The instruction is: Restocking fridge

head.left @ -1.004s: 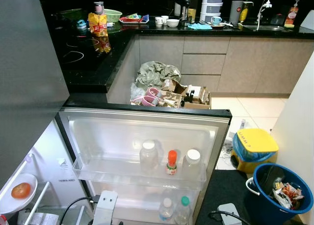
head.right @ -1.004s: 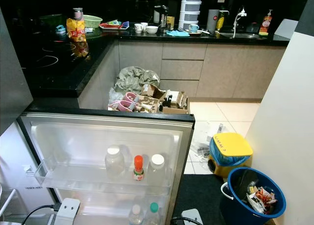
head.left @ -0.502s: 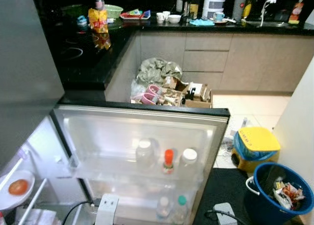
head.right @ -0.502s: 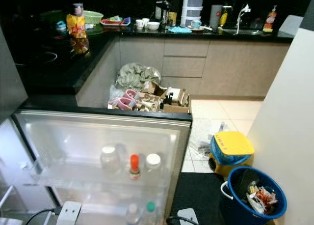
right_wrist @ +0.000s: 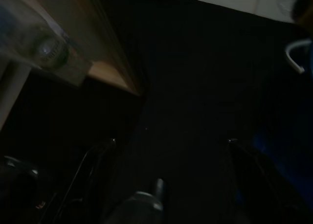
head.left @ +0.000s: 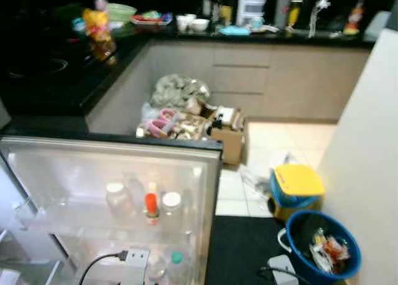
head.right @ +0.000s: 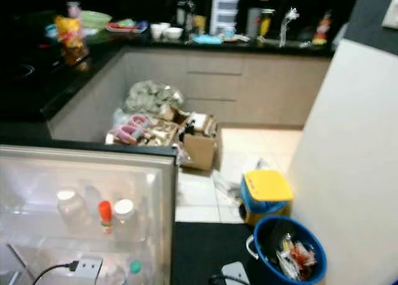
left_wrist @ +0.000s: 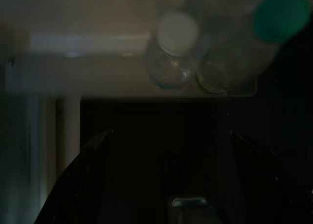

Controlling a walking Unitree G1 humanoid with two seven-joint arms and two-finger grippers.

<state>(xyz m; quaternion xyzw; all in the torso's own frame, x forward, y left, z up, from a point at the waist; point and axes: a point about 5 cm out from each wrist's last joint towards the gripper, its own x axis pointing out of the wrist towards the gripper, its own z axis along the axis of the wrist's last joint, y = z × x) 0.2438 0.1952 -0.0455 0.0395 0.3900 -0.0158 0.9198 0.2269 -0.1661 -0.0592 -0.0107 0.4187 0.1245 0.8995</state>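
The fridge door (head.left: 112,147) stands open toward me. Its upper shelf holds two clear white-capped bottles (head.left: 116,198) (head.left: 170,204) with a small red-capped bottle (head.left: 151,208) between them. On the lower shelf stands a green-capped bottle (head.left: 176,263). In the dim left wrist view my left gripper (left_wrist: 171,132) hangs open above a white-capped bottle (left_wrist: 177,33) and a green-capped bottle (left_wrist: 279,16). My right gripper (right_wrist: 171,140) hangs open over the dark mat (right_wrist: 195,77), beside the door's bottom corner. Nothing is between either pair of fingers.
A blue bucket of trash (head.left: 320,244) and a yellow-lidded bin (head.left: 295,185) stand on the floor to the right. A white wall (head.left: 373,142) closes the right side. A cluttered cardboard box (head.left: 211,123) sits by the black L-shaped counter (head.left: 56,79). A white part of my gripper shows low.
The camera has swung to the right, so the fridge door sits further left and the tomato on its plate has left the picture. The view is blurred. Nothing itself has moved.
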